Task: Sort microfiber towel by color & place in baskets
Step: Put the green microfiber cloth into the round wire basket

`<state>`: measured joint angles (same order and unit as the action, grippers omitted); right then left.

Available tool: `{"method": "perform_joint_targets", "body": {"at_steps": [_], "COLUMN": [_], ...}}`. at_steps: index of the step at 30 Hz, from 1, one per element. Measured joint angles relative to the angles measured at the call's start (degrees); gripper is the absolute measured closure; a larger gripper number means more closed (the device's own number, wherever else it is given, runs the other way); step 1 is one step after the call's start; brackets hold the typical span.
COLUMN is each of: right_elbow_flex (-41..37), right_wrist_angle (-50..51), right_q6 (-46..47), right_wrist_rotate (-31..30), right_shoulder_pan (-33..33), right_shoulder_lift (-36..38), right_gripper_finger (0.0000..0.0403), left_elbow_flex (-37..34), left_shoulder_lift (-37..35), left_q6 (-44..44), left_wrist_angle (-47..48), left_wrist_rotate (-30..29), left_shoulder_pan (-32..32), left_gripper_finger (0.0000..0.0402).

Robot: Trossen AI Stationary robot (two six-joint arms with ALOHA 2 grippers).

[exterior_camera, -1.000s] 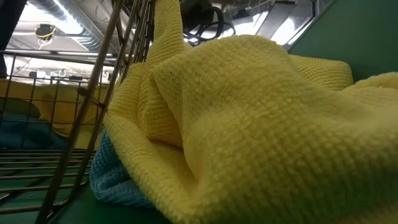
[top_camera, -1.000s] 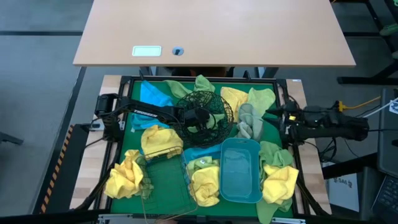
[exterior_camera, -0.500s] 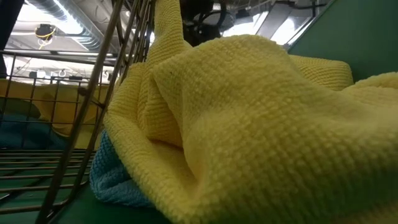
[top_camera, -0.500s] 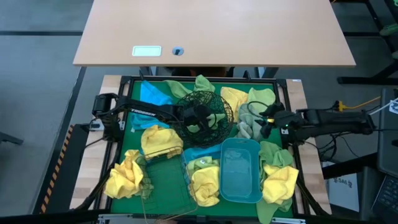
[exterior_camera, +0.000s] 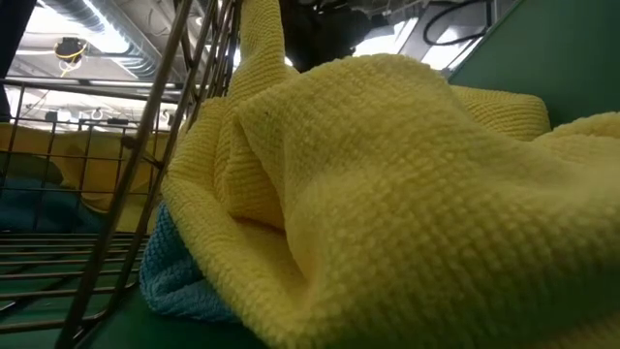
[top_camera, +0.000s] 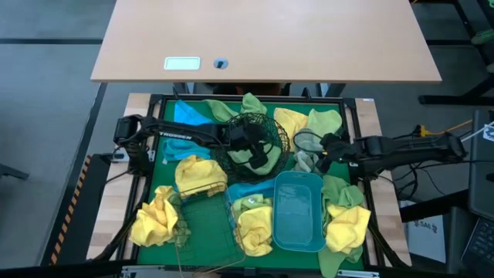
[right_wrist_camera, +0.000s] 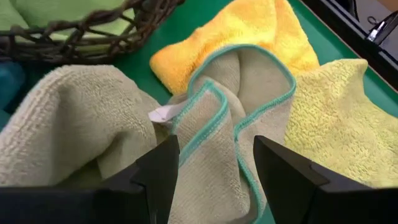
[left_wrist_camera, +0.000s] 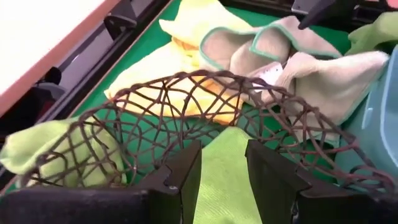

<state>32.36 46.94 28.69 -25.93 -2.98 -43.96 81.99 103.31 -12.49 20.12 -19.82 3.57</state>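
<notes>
L gripper (left_wrist_camera: 222, 169) hovering inside mesh bowl (top_camera: 252, 143), jaws apart over green towel (left_wrist_camera: 225, 180) – nothing held. R gripper (right_wrist_camera: 214, 171) hanging over grey-beige towel (right_wrist_camera: 205, 134) beside bowl – jaws apart, empty.

The high camera is looking straight down on the whole green tabletop (top_camera: 199, 232) and both arms. The low camera is sitting at tabletop height, pressed close against a yellow towel (exterior_camera: 407, 204) beside the copper wire basket (exterior_camera: 116, 194). The left wrist camera is peering closely into the black mesh bowl (left_wrist_camera: 205, 112); the right wrist camera is sharing that bowl's rim (right_wrist_camera: 81, 34) and the grey-beige towel (right_wrist_camera: 211, 124).
</notes>
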Motion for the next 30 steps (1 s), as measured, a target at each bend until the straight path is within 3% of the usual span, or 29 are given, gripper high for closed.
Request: {"method": "perform_joint_targets", "body": {"at_steps": [15,19,25,27,30], "right_elbow_flex": [0.0,0.0,0.0,0.0,0.0], "right_wrist_angle": [-0.6,-0.9,-0.9,-0.9,-0.8], "right_q6": [0.0,0.0,-0.5,-1.0,-1.3], "right_wrist_rotate": [-1.3,0.3,0.6,0.6,0.6], "right_shoulder_pan": [0.0,0.0,0.0,0.0,0.0], "right_shoulder_lift": [-11.0,-12.8,-13.3,-13.3,-13.1], "right_gripper_finger": [0.0199,0.0242,0.0379,0.0391,0.0377], "left_elbow_flex": [4.1,4.1,4.1,4.1,4.1], "left_shoulder_lift": [0.0,0.0,0.0,0.0,0.0], "left_q6": [1.1,1.1,1.1,1.1,1.1], "left_wrist_angle": [4.9,4.8,4.8,4.9,4.8], "left_wrist_rotate": [0.0,0.0,0.0,0.0,0.0], "left_shoulder_pan": [0.0,0.0,0.0,0.0,0.0], "left_gripper_finger": [0.0279,0.0279,0.0279,0.0279,0.0279]}}
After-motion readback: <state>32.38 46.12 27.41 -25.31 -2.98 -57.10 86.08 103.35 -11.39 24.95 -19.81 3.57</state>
